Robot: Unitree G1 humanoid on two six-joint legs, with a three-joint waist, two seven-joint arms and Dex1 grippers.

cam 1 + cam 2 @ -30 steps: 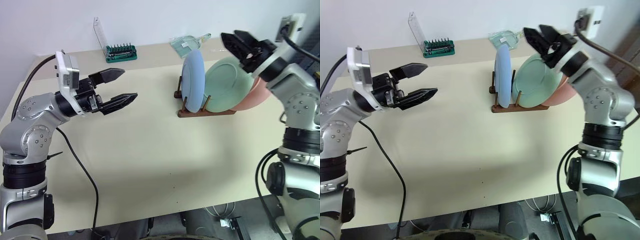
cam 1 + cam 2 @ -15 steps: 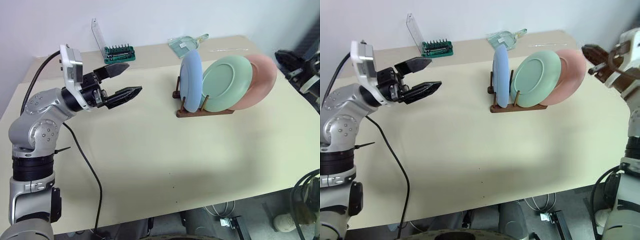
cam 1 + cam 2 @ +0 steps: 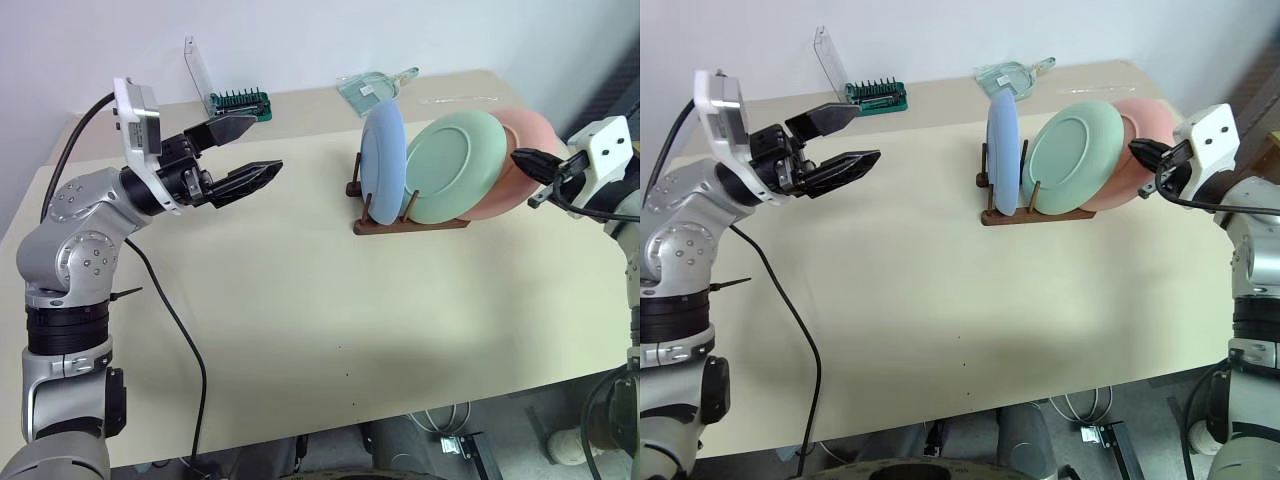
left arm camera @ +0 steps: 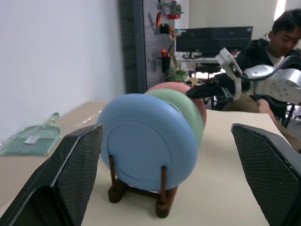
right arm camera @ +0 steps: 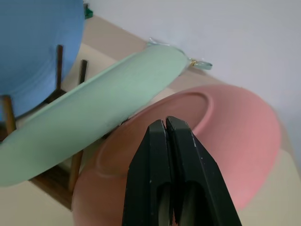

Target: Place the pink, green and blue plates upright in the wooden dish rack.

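Already all three plates are standing in the wooden dish rack [image 3: 410, 224] on the bench [image 3: 300, 300]: the blue plate [image 3: 384, 160] upright at its left end, the green plate [image 3: 452, 166] leaning beside it, and the pink plate [image 3: 520, 170] leaning behind the green one. Our right end effector [image 3: 522, 158] is hovering clenched and empty, its tips over the pink plate's face. Our left end effector [image 3: 255, 150] is hanging released, well apart from the rack.

Lab-workshop — pegboard of tools [image 4: 162, 28], monitors [image 4: 214, 40]
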